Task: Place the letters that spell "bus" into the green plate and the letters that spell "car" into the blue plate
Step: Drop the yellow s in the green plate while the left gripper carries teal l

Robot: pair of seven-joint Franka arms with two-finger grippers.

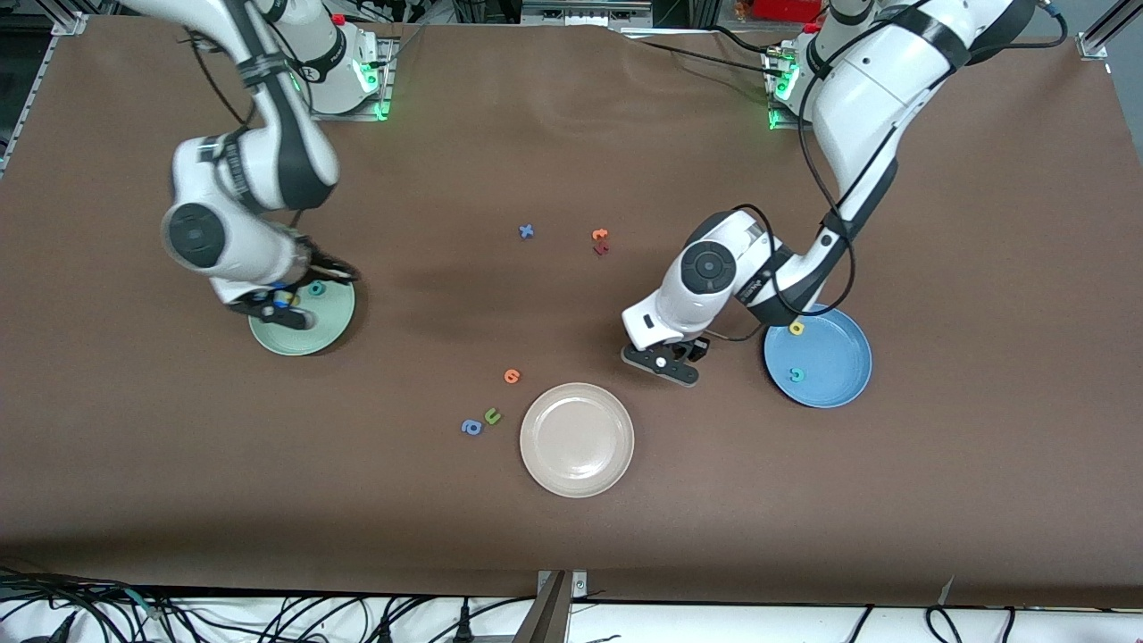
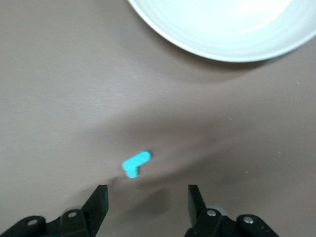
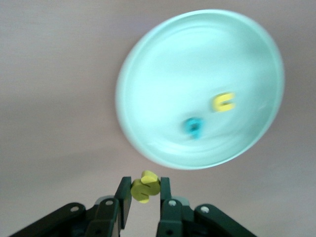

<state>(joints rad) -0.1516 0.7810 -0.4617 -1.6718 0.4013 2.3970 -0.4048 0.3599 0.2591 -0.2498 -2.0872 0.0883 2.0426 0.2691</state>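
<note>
Green plate [image 3: 163,74], pale mint, round: teal foam "b" [image 3: 193,126] and yellow foam "u" [image 3: 223,101] already in. Yellow foam "s" [image 3: 144,186] pinched in right gripper [image 3: 143,192] over its rim.

Blue round plate [image 1: 839,371]: yellow "a" [image 1: 796,328], teal "c" [image 1: 796,374] in. Teal "r" [image 2: 135,163] lay on brown table [image 2: 59,98] near beige plate; left gripper [image 2: 147,202] spread low over it.

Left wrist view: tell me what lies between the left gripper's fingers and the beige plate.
In the left wrist view, only the teal "r" lies on the brown cloth between the open left gripper and the beige plate; the rest of that stretch is bare.
</note>
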